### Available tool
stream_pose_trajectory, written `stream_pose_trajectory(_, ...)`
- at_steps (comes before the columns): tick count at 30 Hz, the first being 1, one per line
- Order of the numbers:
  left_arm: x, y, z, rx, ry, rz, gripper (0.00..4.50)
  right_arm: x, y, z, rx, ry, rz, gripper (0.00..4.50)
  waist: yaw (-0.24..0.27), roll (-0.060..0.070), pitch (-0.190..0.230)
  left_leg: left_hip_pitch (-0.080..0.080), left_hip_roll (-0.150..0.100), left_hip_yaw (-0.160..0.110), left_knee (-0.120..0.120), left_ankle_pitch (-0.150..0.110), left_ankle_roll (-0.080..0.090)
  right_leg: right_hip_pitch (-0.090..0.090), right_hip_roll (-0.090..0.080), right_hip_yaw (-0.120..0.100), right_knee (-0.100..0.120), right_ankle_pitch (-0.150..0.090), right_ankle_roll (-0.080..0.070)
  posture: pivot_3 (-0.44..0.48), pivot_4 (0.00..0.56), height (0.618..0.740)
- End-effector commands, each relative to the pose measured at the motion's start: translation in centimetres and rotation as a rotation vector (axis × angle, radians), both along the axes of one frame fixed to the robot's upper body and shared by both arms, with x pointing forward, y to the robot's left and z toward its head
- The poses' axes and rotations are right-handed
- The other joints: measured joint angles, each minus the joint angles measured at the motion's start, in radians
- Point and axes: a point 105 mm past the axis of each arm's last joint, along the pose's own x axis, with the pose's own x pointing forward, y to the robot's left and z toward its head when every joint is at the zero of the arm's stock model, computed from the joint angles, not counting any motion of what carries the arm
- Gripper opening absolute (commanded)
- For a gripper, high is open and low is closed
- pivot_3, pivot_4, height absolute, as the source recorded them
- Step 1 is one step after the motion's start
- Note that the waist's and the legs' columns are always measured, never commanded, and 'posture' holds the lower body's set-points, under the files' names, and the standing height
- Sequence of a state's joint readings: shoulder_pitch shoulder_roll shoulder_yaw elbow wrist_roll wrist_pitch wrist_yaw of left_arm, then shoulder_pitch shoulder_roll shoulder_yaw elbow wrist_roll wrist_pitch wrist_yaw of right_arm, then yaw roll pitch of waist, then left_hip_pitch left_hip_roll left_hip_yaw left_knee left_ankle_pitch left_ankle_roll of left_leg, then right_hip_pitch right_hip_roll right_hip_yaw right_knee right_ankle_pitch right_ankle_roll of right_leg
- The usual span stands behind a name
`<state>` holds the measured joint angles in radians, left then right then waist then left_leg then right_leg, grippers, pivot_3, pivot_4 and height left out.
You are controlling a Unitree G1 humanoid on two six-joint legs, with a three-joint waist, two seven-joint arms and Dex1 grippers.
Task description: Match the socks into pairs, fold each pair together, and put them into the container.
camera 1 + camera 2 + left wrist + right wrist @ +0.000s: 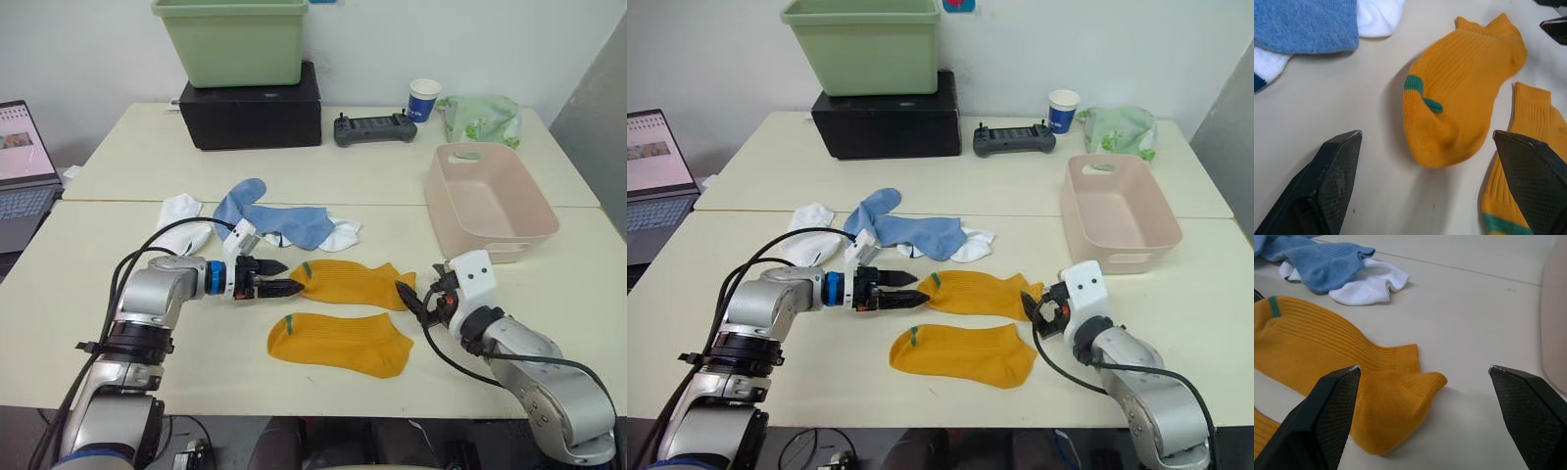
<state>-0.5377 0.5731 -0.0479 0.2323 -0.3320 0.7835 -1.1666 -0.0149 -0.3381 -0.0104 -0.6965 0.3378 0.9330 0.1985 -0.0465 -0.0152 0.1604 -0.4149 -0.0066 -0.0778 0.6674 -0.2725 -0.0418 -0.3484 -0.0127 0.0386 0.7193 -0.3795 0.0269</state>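
Note:
Two mustard-orange socks lie flat at the table's front: the upper one point(353, 284) and the lower one point(341, 344). My left gripper point(292, 276) is open at the upper sock's toe end point(1444, 142), low over the table. At that sock's cuff end point(1400, 382) my right gripper point(405, 299) is also open, holding nothing. Behind them, light blue socks point(274, 217) lie overlapped on a white sock point(343, 233), and another white sock point(183, 220) lies to their left. The pale pink container point(487, 201) stands at the right.
A green bin point(232, 39) sits on a black box point(253, 116) at the back. A controller point(374, 128), a paper cup point(424, 98) and a pale green patterned bag point(480, 117) are behind the container. A laptop point(22, 166) is at the far left.

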Motion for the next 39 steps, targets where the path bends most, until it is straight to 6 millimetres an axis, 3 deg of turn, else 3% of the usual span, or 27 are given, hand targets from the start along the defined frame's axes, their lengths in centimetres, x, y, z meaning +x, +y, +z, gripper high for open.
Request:
stream_pose_trajectory(1, -0.7, -1.0, -1.0, -0.014, 0.032, -0.01, 3.88, 1.1, -0.4, -0.1, 0.033, 0.029, -0.037, 4.5, 0.0, 0.001, 0.0, 0.0, 0.0, 0.0, 0.0, 0.0, 0.0, 0.0, 0.0, 0.0, 0.0, 0.0, 0.0, 0.0, 0.15, 0.725)
stream_pose_trajectory(4, -1.2, -1.4, -1.5, -0.007, 0.043, -0.021, 2.96, 1.8, -0.5, -1.0, 0.074, 0.092, -0.061, 4.5, 0.001, 0.001, -0.001, 0.0, 0.0, 0.001, 0.0, 0.0, 0.0, 0.0, 0.0, 0.0, 0.0, 0.0, 0.0, 0.0, 0.15, 0.725)
stream_pose_trajectory(6, -1.3, -1.5, -1.7, -0.006, 0.042, -0.018, 2.36, 1.9, -0.1, -1.1, 0.099, 0.112, -0.046, 4.12, 0.0, 0.001, -0.001, 0.0, 0.0, 0.001, 0.0, 0.0, 0.0, 0.0, 0.0, 0.0, 0.0, 0.0, 0.0, 0.0, 0.15, 0.725)
stream_pose_trajectory(8, -1.3, -1.6, -1.7, -0.007, 0.04, -0.02, 1.75, 1.8, 0.3, -1.2, 0.122, 0.131, -0.028, 3.57, 0.0, 0.001, -0.001, 0.0, 0.0, 0.001, -0.001, 0.0, 0.0, 0.0, 0.0, 0.0, 0.0, 0.0, 0.0, 0.0, 0.15, 0.725)
stream_pose_trajectory(14, -1.2, -1.6, -1.3, -0.019, 0.023, -0.014, 0.0, 1.7, 1.0, -0.4, 0.153, 0.105, -0.002, 1.27, -0.003, 0.001, -0.001, 0.0, 0.0, 0.001, -0.001, 0.0, 0.0, 0.0, 0.0, 0.001, 0.0, 0.0, 0.0, 0.0, 0.15, 0.725)
stream_pose_trajectory(18, -1.0, -1.3, -0.7, -0.028, 0.002, -0.012, 0.0, 1.6, 1.2, 0.4, 0.172, 0.068, 0.008, 0.05, -0.003, 0.001, -0.001, 0.0, 0.0, 0.001, -0.001, 0.0, 0.0, -0.001, 0.0, 0.0, 0.0, 0.0, 0.0, 0.0, 0.15, 0.725)
stream_pose_trajectory(21, -0.8, -1.1, 0.4, -0.049, -0.023, -0.021, 0.0, 1.1, 1.4, 1.7, 0.189, 0.022, 0.034, 0.05, -0.004, 0.001, -0.001, 0.0, 0.0, 0.001, -0.001, 0.0, 0.0, -0.001, 0.0, 0.0, 0.0, 0.0, 0.0, 0.0, 0.15, 0.725)
stream_pose_trajectory(24, -1.5, -0.7, 3.2, -0.125, -0.022, -0.065, 0.0, 0.0, 1.8, 3.5, 0.234, -0.03, 0.073, 0.05, -0.005, 0.001, -0.001, -0.001, 0.0, 0.0, -0.001, 0.0, 0.0, -0.001, 0.0, 0.0, 0.0, 0.0, 0.0, 0.0, 0.15, 0.725)
stream_pose_trajectory(29, -3.4, 1.2, 5.7, -0.125, 0.013, -0.119, 0.0, -3.3, 3.4, 4.8, 0.309, -0.042, 0.175, 0.05, -0.011, 0.002, -0.001, 0.0, 0.001, 0.0, -0.002, 0.0, 0.0, -0.001, 0.001, 0.0, 0.0, 0.0, 0.0, 0.0, 0.15, 0.725)
stream_pose_trajectory(34, -6.6, 2.8, 4.9, -0.05, 0.101, -0.177, 0.0, -6.1, 4.9, 4.3, 0.326, 0.003, 0.266, 0.05, -0.014, 0.002, -0.001, 0.001, 0.001, 0.0, -0.003, 0.0, 0.0, -0.001, 0.001, 0.001, -0.001, 0.0, 0.0, 0.0, 0.15, 0.725)
stream_pose_trajectory(39, -8.4, 3.6, 2.3, 0.013, 0.156, -0.17, 0.0, -7.7, 5.4, 2.4, 0.258, 0.08, 0.311, 0.05, -0.01, 0.002, -0.001, 0.002, 0.001, 0.0, -0.003, -0.002, 0.003, 0.0, 0.0, 0.001, -0.002, 0.0, 0.0, 0.0, 0.15, 0.725)
